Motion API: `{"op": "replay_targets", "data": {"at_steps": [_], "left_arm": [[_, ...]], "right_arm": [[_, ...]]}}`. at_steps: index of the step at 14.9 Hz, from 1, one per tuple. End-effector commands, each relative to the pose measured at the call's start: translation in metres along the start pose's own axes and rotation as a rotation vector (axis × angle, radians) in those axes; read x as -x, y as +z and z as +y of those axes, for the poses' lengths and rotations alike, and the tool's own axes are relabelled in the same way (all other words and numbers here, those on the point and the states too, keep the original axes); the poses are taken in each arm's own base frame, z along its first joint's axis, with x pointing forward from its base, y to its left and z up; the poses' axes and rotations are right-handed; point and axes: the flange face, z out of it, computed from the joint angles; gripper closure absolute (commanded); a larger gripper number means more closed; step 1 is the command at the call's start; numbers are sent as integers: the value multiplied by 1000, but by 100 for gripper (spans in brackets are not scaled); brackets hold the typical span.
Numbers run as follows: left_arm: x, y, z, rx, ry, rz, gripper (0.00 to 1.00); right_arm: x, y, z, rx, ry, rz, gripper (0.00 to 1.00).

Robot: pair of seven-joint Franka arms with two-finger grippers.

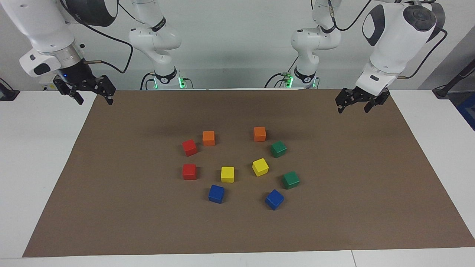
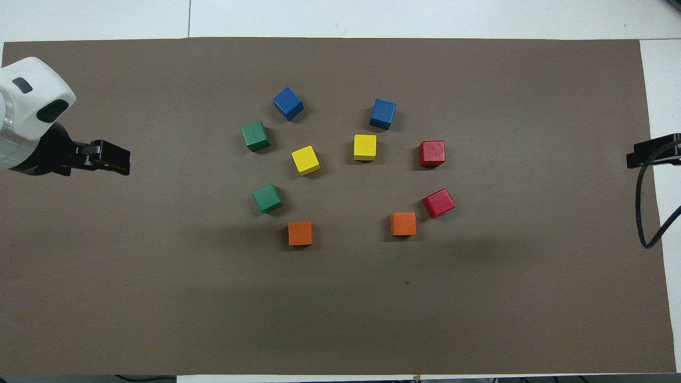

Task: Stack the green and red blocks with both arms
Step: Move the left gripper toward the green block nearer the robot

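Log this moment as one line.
left gripper: open, empty, over mat edge | right gripper: open, empty | small green cubes, red cubes: unstacked

Brown mat (image 1: 352, 193) on white table (image 1: 33, 148), two orange cubes (image 1: 208, 138), two yellow cubes (image 1: 227, 174), two blue cubes (image 1: 216, 194)

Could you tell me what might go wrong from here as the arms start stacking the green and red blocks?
1. The green block nearer the robots sits close beside an orange block; the open left gripper, descending, might nudge it.
2. The red block nearer the robots almost touches another orange block and sits skewed, so the open right gripper may grip poorly.
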Motion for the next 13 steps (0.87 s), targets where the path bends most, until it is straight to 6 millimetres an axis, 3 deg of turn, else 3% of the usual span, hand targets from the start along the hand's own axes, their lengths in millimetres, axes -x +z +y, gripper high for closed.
{"op": "replay_targets", "data": {"at_steps": [1, 5, 8, 10, 13], "left_arm": [[5, 1, -6, -10, -7, -39, 0], [2, -3, 14, -2, -117, 4, 0], [-5, 2, 26, 14, -107, 9, 0], [-18, 24, 32, 22, -115, -21, 0], [-40, 48, 76, 23, -183, -28, 0]], "right_arm": [[11, -4, 2, -22, -16, 0, 0], [11, -5, 3, -24, -16, 0, 0], [13, -4, 4, -24, -19, -4, 0], [12, -5, 5, -24, -20, 5, 0], [13, -3, 5, -25, -19, -3, 0]]}}
